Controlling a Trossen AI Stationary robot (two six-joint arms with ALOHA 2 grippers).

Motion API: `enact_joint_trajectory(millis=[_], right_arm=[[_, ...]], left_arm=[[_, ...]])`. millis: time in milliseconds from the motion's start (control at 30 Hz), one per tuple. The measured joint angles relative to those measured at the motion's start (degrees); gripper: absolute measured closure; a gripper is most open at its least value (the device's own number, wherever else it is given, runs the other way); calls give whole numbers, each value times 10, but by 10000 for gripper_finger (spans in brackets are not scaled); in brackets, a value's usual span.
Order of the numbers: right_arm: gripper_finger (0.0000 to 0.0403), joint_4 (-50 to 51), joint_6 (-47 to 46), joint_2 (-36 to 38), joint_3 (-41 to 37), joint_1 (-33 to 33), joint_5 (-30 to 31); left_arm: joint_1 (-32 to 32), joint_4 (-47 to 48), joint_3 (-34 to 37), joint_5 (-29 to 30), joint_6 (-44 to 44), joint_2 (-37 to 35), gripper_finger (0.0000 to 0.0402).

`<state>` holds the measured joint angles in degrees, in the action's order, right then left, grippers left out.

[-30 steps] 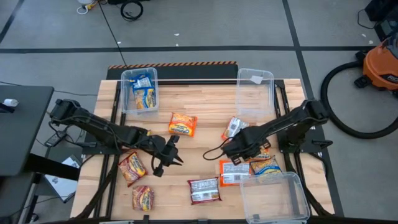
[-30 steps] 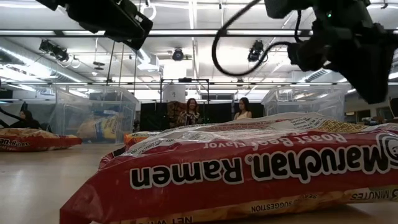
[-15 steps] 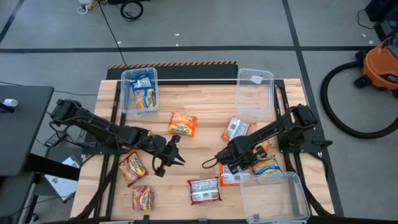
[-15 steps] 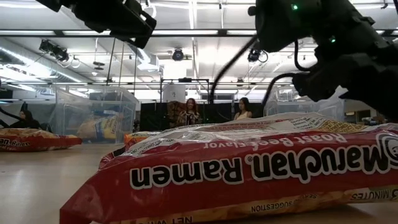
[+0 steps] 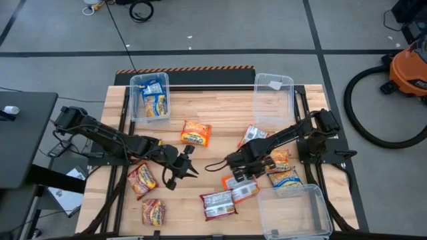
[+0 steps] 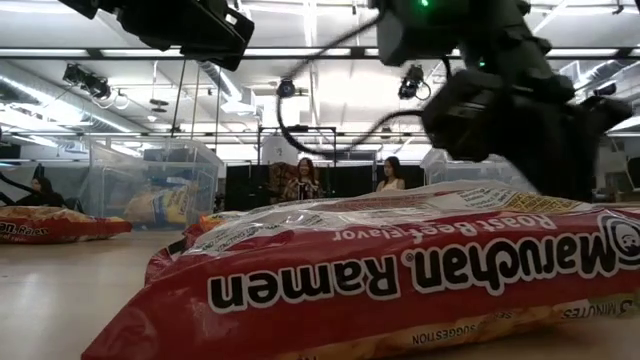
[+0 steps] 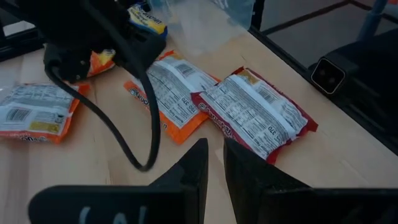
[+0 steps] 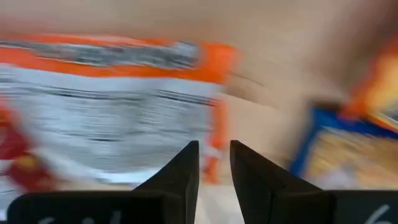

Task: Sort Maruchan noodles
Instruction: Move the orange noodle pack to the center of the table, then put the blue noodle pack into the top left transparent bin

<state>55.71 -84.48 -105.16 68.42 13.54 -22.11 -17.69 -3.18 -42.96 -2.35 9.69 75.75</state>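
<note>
Jaws of both arms narrowly parted, empty; orange packet (image 5: 241,189) lies white-backed, barcode up.

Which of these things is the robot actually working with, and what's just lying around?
For the job: orange ramen packet, red packet, blue-and-yellow packet and the other packets on the table; probably the clear bins too.
Lying about: orange shop vacuum, cable coil on the floor, black side table.
</note>
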Motion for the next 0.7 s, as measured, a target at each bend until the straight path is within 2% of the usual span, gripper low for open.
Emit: enact_joint_trajectory(millis=[100, 200, 333, 467, 700], right_arm=[[300, 52, 0, -4, 0, 1, -6], [291, 60, -12, -15, 0, 2, -13], [281, 83, -33, -18, 0, 3, 13], [276, 155, -27, -35, 0, 10, 14], [265, 145, -21, -65, 0, 18, 15]], left_arm=[[-2, 3, 0, 0, -1, 0, 345], [-7, 18, 3, 0, -7, 0, 345], [-21, 29, 3, 0, -11, 0, 345], [-35, 24, 3, -1, -16, 0, 345], [-47, 19, 3, 0, -16, 0, 345]])
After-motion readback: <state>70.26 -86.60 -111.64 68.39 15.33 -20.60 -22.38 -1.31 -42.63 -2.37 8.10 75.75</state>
